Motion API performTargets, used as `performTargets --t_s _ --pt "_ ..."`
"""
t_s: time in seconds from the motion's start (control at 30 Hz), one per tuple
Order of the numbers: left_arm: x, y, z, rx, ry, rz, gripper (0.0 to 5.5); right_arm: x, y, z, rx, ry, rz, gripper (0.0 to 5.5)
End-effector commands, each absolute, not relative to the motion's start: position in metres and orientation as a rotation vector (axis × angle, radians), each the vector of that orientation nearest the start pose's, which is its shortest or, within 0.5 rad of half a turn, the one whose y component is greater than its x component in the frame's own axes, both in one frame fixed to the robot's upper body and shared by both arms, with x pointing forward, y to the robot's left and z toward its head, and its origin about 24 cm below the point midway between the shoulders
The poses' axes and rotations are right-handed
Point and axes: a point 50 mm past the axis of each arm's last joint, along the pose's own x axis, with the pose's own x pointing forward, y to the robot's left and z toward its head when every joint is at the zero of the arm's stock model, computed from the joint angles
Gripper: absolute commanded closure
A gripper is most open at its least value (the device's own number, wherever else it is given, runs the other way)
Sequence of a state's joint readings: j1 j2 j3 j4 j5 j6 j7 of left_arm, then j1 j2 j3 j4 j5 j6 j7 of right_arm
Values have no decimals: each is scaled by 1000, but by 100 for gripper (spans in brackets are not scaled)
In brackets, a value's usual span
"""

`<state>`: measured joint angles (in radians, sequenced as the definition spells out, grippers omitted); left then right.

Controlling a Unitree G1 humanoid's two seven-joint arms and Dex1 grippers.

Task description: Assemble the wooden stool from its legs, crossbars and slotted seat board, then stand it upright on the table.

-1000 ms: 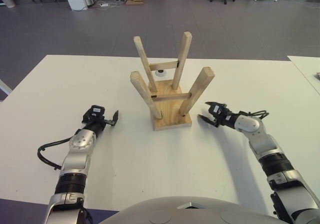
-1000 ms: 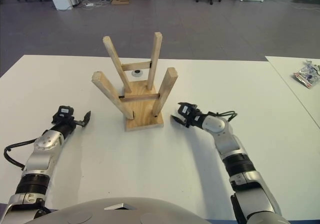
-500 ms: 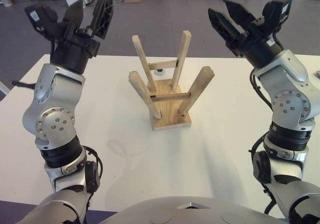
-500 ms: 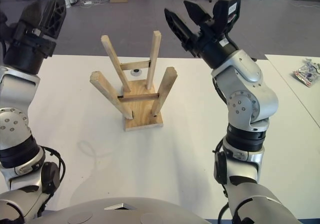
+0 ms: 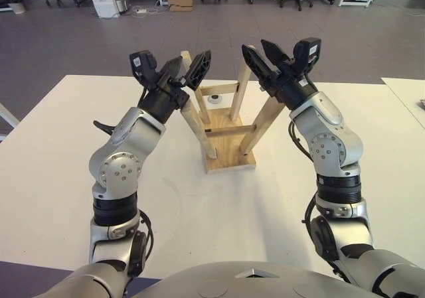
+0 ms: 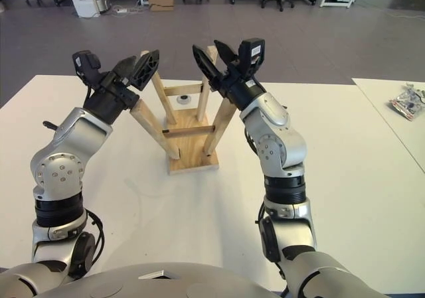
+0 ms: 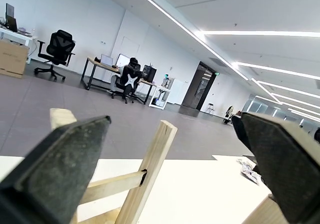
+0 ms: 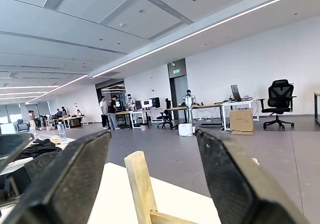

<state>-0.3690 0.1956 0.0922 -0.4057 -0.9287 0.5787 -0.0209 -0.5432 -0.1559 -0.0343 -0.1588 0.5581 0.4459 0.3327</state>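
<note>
I see the pale wooden stool [image 5: 226, 122] standing upside down near the middle of the white table [image 5: 60, 152]. Its oblong seat board [image 5: 229, 160] lies flat on the tabletop. The four square-section legs [image 5: 262, 122] point upward and splay outward, so the stool's long axis runs up from the table. The thin crossbars [image 5: 229, 129] lie level between the legs.

My left gripper [image 5: 186, 68] hangs high at the tops of the left-hand legs, jaws spread wide and holding nothing. From its wrist camera, one leg and a crossbar show between the dark fingers [image 7: 60, 169], farther off.

My right gripper [image 5: 255, 48] sits by the top of the near right leg, jaws likewise released. From its wrist camera, a leg tip rises between the fingers [image 8: 65, 184]. I cannot tell whether either gripper touches the wood.

A small round white-and-dark object [image 5: 213, 99] rests on the table just behind the stool.
</note>
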Motion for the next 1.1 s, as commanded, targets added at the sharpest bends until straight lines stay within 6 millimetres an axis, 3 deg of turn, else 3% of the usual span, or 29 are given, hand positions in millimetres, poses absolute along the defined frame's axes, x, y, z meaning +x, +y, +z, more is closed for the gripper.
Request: performTargets --t_s 0.03,0.13,0.33,0.5,0.57,0.63,0.67,0.7,0.77,0.8,0.87,0.93,1.1 --pt "255 102 61 -516 481 -494 67 311 -102 130 319 59 651 233" --pt "272 111 99 -475 314 -508 67 312 -100 159 342 -23 692 233" --pt "287 130 198 -410 -90 -543 67 307 -102 232 472 -191 818 233" --pt "268 133 290 -492 -539 -617 67 291 -118 302 624 -469 907 233" --pt "261 136 308 -535 -650 -624 67 285 -124 313 656 -530 926 233" --pt "261 135 304 -560 -634 -625 67 288 -126 303 647 -498 906 233" --pt "264 132 290 -563 -563 -615 67 292 -126 289 623 -447 877 233" --pt "270 127 261 -515 -414 -606 67 300 -125 265 604 -344 827 233" --pt "274 119 174 -454 -6 -567 67 311 -123 195 490 -42 692 233" --pt "269 117 138 -441 161 -560 67 308 -120 171 468 58 668 233" --pt "252 108 83 -381 386 -573 67 297 -111 146 452 163 688 233" --pt "243 101 68 -390 436 -594 67 290 -103 139 454 198 721 233" --pt "256 103 85 -403 335 -577 67 291 -97 150 480 153 729 233"
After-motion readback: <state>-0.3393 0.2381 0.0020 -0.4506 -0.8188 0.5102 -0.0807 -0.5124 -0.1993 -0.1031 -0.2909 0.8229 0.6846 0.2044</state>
